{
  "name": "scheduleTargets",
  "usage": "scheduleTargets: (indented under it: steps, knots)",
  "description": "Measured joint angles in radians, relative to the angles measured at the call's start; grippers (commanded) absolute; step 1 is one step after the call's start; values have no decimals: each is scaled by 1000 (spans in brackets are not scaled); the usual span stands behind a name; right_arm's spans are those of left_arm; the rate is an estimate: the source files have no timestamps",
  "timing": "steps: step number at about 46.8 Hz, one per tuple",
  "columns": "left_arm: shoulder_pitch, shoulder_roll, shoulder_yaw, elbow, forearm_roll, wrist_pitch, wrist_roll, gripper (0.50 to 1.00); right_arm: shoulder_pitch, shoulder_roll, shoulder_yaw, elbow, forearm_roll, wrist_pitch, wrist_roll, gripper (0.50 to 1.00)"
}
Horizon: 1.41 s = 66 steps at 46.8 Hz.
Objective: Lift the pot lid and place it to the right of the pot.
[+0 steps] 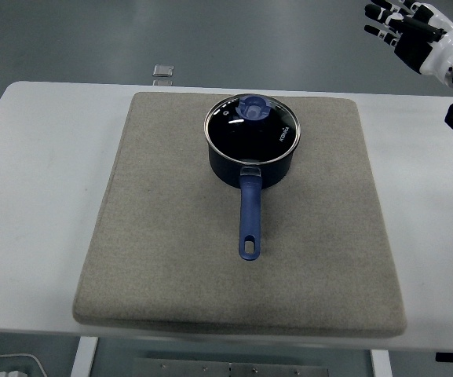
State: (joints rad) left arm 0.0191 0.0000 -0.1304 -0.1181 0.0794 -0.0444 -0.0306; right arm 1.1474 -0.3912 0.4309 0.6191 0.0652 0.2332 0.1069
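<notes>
A dark blue pot (251, 161) stands on the far middle of a beige mat (163, 236), its long blue handle (250, 220) pointing toward the near edge. A glass lid (251, 126) with a blue knob (253, 108) rests on the pot. My right hand (403, 31), black and white, hovers high at the top right corner, well away from the pot, fingers spread and holding nothing. My left hand does not show.
The mat covers most of the white table (30, 196). A small grey object (163, 71) lies at the table's far edge, left of the pot. Bare mat extends to the right of the pot.
</notes>
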Motion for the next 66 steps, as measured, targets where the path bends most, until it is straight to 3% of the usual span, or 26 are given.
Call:
scheduleTargets:
  steps: [51,66]
  knots:
    - [-2,0,0,-1,-1,0,0,1000,-4,28,-5,-47,-2,3,10,924]
    - [-2,0,0,-1,-1,0,0,1000,7,53,-5,-42,-122,0,8,924]
